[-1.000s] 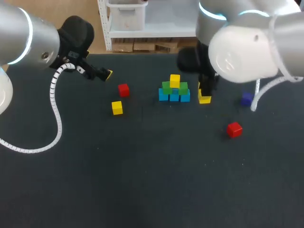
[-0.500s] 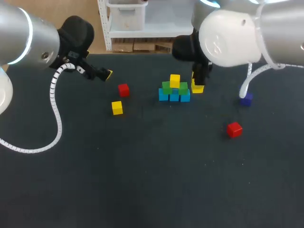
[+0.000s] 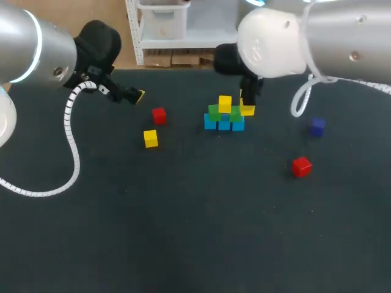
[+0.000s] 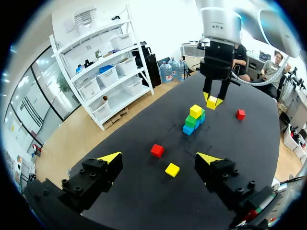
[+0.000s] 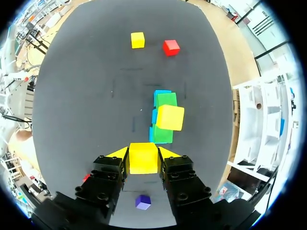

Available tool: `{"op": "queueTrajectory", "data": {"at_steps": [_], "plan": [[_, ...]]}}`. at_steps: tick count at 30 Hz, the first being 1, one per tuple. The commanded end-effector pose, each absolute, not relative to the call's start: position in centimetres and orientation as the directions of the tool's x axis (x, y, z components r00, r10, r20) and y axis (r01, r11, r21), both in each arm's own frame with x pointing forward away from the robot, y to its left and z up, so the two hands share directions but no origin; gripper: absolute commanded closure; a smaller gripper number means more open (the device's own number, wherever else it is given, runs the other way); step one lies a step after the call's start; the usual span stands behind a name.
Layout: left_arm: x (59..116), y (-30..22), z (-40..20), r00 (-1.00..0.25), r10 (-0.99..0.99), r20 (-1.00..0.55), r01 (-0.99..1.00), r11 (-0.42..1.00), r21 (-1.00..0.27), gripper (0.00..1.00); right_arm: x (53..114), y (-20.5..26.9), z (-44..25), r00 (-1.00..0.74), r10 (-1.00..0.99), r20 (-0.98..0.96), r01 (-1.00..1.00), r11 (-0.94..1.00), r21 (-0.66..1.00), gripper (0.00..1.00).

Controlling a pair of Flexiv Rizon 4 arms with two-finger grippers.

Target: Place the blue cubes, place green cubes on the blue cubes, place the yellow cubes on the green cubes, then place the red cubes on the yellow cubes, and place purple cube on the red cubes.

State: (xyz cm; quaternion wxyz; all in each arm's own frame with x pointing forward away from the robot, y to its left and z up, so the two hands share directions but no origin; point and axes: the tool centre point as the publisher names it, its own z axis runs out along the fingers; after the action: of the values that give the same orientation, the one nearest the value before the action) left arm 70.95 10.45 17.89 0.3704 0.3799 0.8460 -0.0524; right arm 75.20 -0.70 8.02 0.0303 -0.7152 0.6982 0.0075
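Dark bench (image 3: 183,232). Midway along its far edge stands a stack: a blue row (image 3: 223,122) running parallel to that edge, green cubes (image 3: 215,112) on it, and a top cube (image 3: 225,103), yellow. The right pincer (image 3: 247,108) is clamped on a held cube (image 5: 143,158), yellow and level, raised just beside the stack's right end. The left pincer (image 4: 159,158) hangs with its fingers apart, empty, toward the far left corner. Loose cubes: yellow (image 3: 150,138) and red (image 3: 159,115) left of the stack, another red (image 3: 301,166) and a purple one (image 3: 316,126) on its right.
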Motion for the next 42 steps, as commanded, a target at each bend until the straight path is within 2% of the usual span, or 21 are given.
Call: {"op": "queueTrajectory", "data": {"at_steps": [1, 42], "plan": [[71.0, 10.5, 17.8, -0.436, 0.604, -0.667, 0.683, 0.705, 0.192, 0.0, 76.2, 0.0, 7.8, 0.027, -0.999, -0.039, -1.0, -0.027, 0.009, 1.0], [71.0, 10.5, 17.8, -0.436, 0.604, -0.667, 0.683, 0.705, 0.192, 0.0, 77.9, 0.7, 6.0, 0.036, -0.999, -0.003, -0.999, -0.036, -0.003, 1.0]]}}
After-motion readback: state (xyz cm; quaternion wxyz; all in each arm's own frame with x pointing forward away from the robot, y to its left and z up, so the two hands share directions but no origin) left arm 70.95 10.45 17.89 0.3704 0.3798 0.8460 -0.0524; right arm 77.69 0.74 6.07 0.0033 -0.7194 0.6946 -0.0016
